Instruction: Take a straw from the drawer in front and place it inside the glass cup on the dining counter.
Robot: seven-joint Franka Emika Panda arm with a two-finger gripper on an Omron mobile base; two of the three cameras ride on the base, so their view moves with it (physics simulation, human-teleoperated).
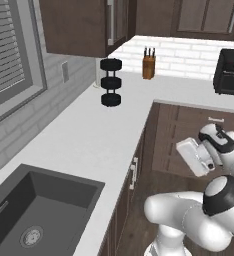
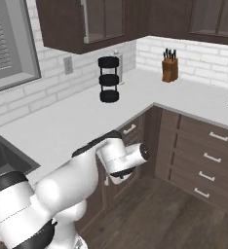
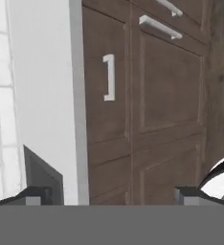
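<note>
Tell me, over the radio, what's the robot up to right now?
Gripper open, empty, facing shut dark brown drawer fronts. Straw and glass cup unsighted. Knife block and black stacked rack on white counter, clear of the arm.

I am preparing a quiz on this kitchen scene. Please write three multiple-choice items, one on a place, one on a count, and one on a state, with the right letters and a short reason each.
1. Where does the knife block stand?
A. on the white counter by the tiled back wall
B. inside the sink
C. on the floor

2. How many black discs does the black rack on the counter have?
A. one
B. three
C. five

3. In what state is the drawer under the counter, left of the gripper in the hand view?
A. pulled fully out
B. removed
C. closed

Answers:
1 A: the block stands on the counter top against the white tiles.
2 B: three discs are stacked, one above another.
3 C: its front lies flush with the neighbouring cabinet fronts.
</note>
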